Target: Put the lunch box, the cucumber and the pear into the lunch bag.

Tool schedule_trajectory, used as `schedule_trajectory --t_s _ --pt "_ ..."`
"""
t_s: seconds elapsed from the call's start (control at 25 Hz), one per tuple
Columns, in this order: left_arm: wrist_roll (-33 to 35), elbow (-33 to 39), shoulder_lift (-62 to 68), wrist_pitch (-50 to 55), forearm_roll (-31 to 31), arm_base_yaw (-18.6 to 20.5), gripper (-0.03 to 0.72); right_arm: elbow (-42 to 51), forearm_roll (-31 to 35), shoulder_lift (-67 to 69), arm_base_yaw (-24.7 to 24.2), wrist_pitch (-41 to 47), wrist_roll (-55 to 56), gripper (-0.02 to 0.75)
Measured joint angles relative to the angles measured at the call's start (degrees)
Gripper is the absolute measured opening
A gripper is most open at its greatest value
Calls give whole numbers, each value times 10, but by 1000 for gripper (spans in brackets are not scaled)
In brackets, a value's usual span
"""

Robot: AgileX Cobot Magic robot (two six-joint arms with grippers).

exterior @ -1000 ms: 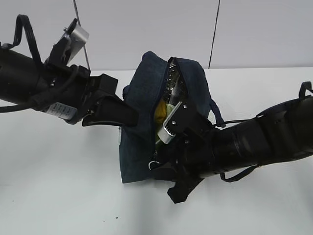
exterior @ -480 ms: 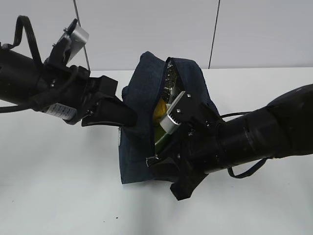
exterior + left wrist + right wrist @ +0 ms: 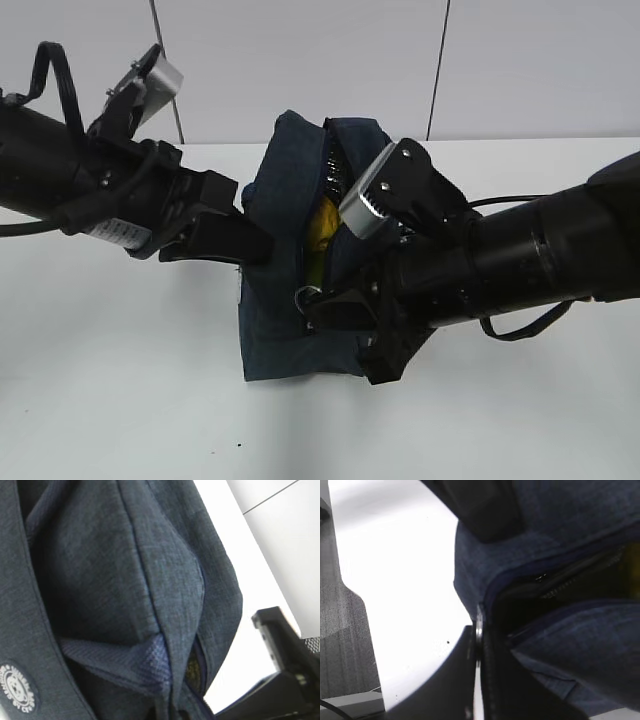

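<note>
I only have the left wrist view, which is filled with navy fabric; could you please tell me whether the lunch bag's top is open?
Observer: Yes. In the exterior view the lunch bag gapes along its zipper, with the teeth showing.
Operator: Thank you. Is anything visible inside?
Observer: A yellow shape, likely the pear, shows in the gap. Something green shows below it.
Operator: And where is the right gripper?
Observer: The right gripper is shut at the near end of the opening, with the silver ring pull between its fingertips.
</note>
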Motion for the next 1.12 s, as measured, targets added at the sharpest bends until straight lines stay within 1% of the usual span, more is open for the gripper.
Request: schedule_trajectory --t_s 0.16,0.4,0.48,0.68,0.92,1.04,1.12 --pt "3 0 0 1 8 0 97 0 1 -17 0 -5 0 6" --pt "11 0 0 24 16 -1 312 0 12 -24 0 -18 1 6" --pt "11 0 0 31 25 -1 344 0 24 -24 0 -19 1 6" --pt "13 0 0 36 28 -1 359 0 49 -24 0 -21 -3 6" --pt "13 0 0 27 28 -1 359 0 56 -46 0 -17 -4 6" --pt "19 0 0 16 28 -1 336 0 57 -63 0 -17 -4 6" --pt "26 0 2 14 22 -1 301 0 59 -69 0 -17 -4 6"
